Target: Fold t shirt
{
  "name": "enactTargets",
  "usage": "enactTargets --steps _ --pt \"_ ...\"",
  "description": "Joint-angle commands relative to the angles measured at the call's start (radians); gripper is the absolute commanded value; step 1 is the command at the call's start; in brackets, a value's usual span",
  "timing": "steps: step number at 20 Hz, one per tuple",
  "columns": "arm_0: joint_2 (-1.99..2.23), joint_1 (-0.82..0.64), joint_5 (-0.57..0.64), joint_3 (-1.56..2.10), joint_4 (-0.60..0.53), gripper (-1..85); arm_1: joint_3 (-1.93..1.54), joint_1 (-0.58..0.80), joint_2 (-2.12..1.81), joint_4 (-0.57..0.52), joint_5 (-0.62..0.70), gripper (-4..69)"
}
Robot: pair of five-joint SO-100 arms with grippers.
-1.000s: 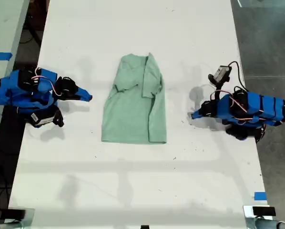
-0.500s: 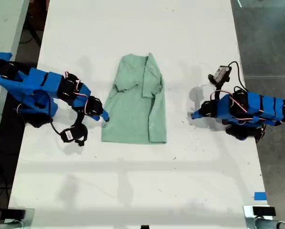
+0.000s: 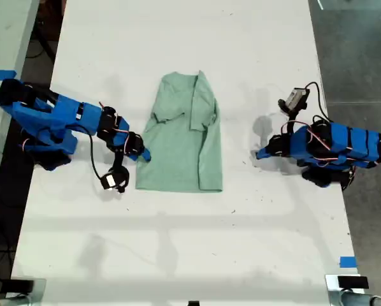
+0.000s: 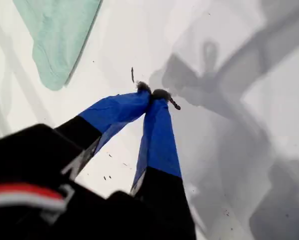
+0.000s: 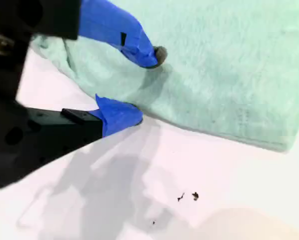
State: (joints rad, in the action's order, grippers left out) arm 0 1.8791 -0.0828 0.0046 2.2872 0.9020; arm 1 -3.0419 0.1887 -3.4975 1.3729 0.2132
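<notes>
Mint-green cloth, the t shirt [image 3: 180, 138], is laid near the middle of the white table [image 3: 178, 255], already narrowed into a long strip, with one sleeve doubled over its upper part. That much of the folding is judged done; the lengthwise halving is not yet made.

My second gripper [image 5: 139, 85] is placed at the shirt's long edge on the exterior view's left, near the hem. In the second wrist view its jaws are parted: one blue finger [image 5: 120, 35] is set on top of the cloth and the other [image 5: 118, 114] on the bare table just beside the edge. The edge is thus straddled, presumably so that it can be pinched between the fingers and lifted. Nothing is gripped.

My first gripper [image 4: 154, 93] is kept well apart from the shirt, on the exterior view's right, its tips pressed together over bare table with nothing between them. Only a corner of the cloth is seen in its wrist view. It is judged to be parked out of the way, so that the fold path is left free.
</notes>
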Motion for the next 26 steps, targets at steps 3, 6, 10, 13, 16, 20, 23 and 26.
enactTargets --steps 3,6,10,13,16,20,23,26 --pt "-0.084 -0.023 -0.029 -0.029 -0.018 10.2 -0.044 -0.009 -0.012 0.003 -0.008 1.0" --pt "-0.087 -0.025 -0.049 -0.029 -0.018 0.0 -0.044 -0.009 -0.012 0.003 -0.008 1.0" --pt "-0.081 -0.011 -0.071 -0.061 0.018 0.0 -0.044 -0.009 -0.012 0.003 -0.009 1.0" --pt "-0.078 0.009 -0.086 -0.206 0.160 0.0 -0.044 -0.009 -0.012 0.003 -0.009 1.0" --pt "-0.080 0.032 -0.087 -0.387 0.281 0.0 -0.044 -0.009 -0.012 0.003 -0.009 1.0" --pt "-0.138 0.077 -0.063 -0.635 0.328 0.0 -0.044 -0.009 -0.012 0.003 -0.009 1.0" --pt "-0.178 0.094 -0.040 -0.733 0.276 0.0 -0.044 -0.009 -0.012 0.003 -0.009 1.0" --pt "-0.190 0.080 0.005 -0.736 0.164 0.0 -0.044 -0.009 -0.012 0.003 -0.009 1.0"
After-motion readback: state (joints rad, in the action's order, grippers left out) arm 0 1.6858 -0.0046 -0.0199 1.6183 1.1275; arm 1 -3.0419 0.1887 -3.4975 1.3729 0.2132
